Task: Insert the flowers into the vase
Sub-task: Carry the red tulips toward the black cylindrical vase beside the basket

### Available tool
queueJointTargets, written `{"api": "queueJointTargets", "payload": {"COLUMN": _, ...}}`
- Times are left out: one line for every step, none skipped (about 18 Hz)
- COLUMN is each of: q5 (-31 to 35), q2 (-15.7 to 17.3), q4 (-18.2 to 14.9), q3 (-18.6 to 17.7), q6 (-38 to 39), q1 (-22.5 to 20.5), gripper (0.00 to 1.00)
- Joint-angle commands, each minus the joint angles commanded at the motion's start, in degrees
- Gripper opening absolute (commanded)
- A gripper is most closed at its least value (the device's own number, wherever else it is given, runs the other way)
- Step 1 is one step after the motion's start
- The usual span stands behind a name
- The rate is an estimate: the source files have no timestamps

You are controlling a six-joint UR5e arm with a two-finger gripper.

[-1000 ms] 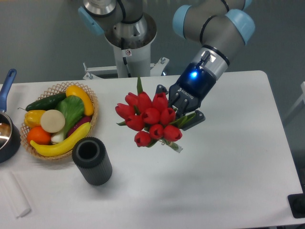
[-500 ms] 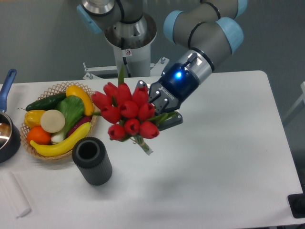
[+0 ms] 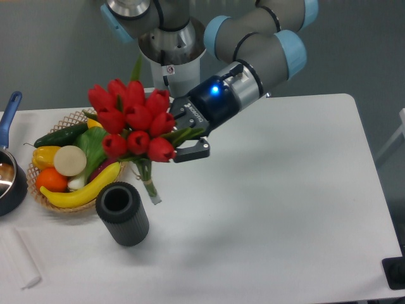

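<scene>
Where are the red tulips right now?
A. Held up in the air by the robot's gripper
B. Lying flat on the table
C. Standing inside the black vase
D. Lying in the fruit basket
A. The gripper is clamped on the red tulips, holding them in the air with their stems hanging just right of the black vase, whose mouth has nothing in it.

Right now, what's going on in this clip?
The gripper is shut on a bunch of red tulips and holds it in the air, buds up and leaning left, stems hanging down toward the table. The stem ends hang just right of the black ribbed vase, which stands upright and empty beside the wicker basket of fruit and vegetables. The tulips are not yet in the vase.
</scene>
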State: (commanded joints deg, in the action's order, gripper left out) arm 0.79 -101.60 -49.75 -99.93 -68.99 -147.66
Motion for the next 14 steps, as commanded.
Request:
{"api": "queueJointTargets", "payload": {"q5": 0.0, "q2": 0.0, "q4": 0.0, "q3": -0.1, "q6": 0.0, "q1": 0.6, "gripper": 0.38}}
{"api": "queueJointTargets", "payload": {"q5": 0.0, "q2": 0.0, "q4": 0.0, "q3": -0.3, "q6": 0.0, "q1": 1.3, "gripper": 0.38}}
{"api": "queueJointTargets", "payload": {"q5": 0.0, "q2": -0.1, "q4": 0.0, "q3": -0.4, "q6": 0.0, "q1": 1.4, "gripper": 0.38}}
{"api": "queueJointTargets", "payload": {"q5": 0.0, "q2": -0.2, "q4": 0.0, "q3": -0.4, "q6": 0.0, "q1": 1.5, "gripper": 0.38}}
{"api": "queueJointTargets", "payload": {"q5": 0.0, "q2": -0.3, "q4": 0.0, "q3": -0.4, "q6": 0.0, "q1": 1.5, "gripper": 0.38}}
{"api": "queueJointTargets", "payload": {"q5": 0.0, "q2": -0.4, "q4": 0.0, "q3": -0.4, "q6": -0.1, "q1": 1.5, "gripper": 0.38}}
{"api": "queueJointTargets", "payload": {"q5": 0.0, "q2": -0.6, "q4": 0.0, "q3": -0.3, "q6": -0.2, "q1": 1.9, "gripper": 0.38}}
{"api": "queueJointTargets", "payload": {"q5": 0.0, "q2": -0.8, "q4": 0.1, "q3": -0.1, "q6": -0.3, "q1": 2.3, "gripper": 0.38}}
{"api": "queueJointTargets", "payload": {"q5": 0.0, "q2": -0.8, "q4": 0.0, "q3": -0.3, "q6": -0.2, "q1": 2.5, "gripper": 0.38}}
{"api": "queueJointTargets", "payload": {"q5": 0.1, "q2": -0.8, "q4": 0.0, "q3": -0.6, "q6": -0.2, "q1": 2.5, "gripper": 0.38}}
{"api": "queueJointTargets", "payload": {"q5": 0.2, "q2": -0.7, "q4": 0.0, "q3": -1.1, "q6": -0.3, "q1": 2.5, "gripper": 0.38}}
{"api": "queueJointTargets", "payload": {"q5": 0.2, "q2": -0.7, "q4": 0.0, "q3": -1.3, "q6": -0.3, "q1": 2.5, "gripper": 0.38}}
{"api": "queueJointTargets", "payload": {"q5": 0.2, "q2": -0.8, "q4": 0.0, "q3": -1.5, "q6": -0.3, "q1": 2.5, "gripper": 0.38}}
{"api": "queueJointTargets", "payload": {"q5": 0.2, "q2": -0.9, "q4": 0.1, "q3": -1.8, "q6": -0.5, "q1": 2.6, "gripper": 0.38}}
